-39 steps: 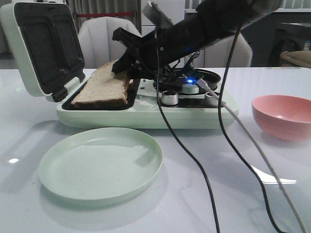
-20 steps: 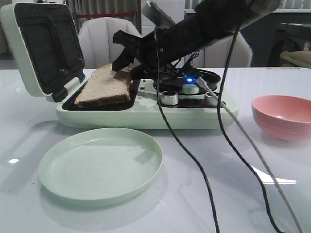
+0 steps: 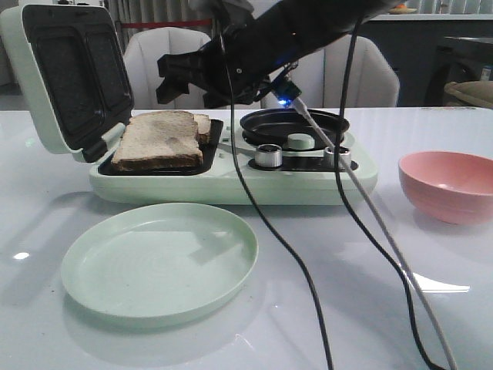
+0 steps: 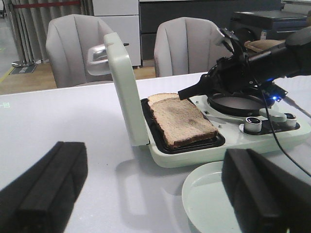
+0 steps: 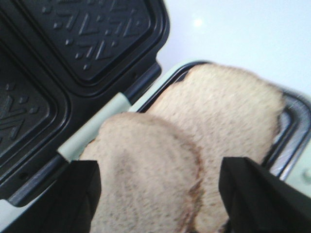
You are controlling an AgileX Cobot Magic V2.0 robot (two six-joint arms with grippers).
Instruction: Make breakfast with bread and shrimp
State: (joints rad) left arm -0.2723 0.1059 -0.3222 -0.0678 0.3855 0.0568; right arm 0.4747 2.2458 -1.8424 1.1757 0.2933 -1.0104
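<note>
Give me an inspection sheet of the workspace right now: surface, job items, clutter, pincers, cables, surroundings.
Surface: glossy white table, reflections only.
Job items: two bread slices lie overlapping on the open sandwich maker; shrimp: nothing seen.
Clutter: empty green plate in front; pink bowl to the right; its inside is hidden.
Pincers: right pincer open above the bread, holding nothing; left pincer open, high over the table.
Cables: black cable and grey cable hang across the appliance and table.
Surroundings: grey chairs behind.

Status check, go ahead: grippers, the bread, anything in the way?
Right gripper open, empty, above the bread. Left gripper open, empty. Both slices overlapping in the sandwich maker, lid up. Nothing blocking.
</note>
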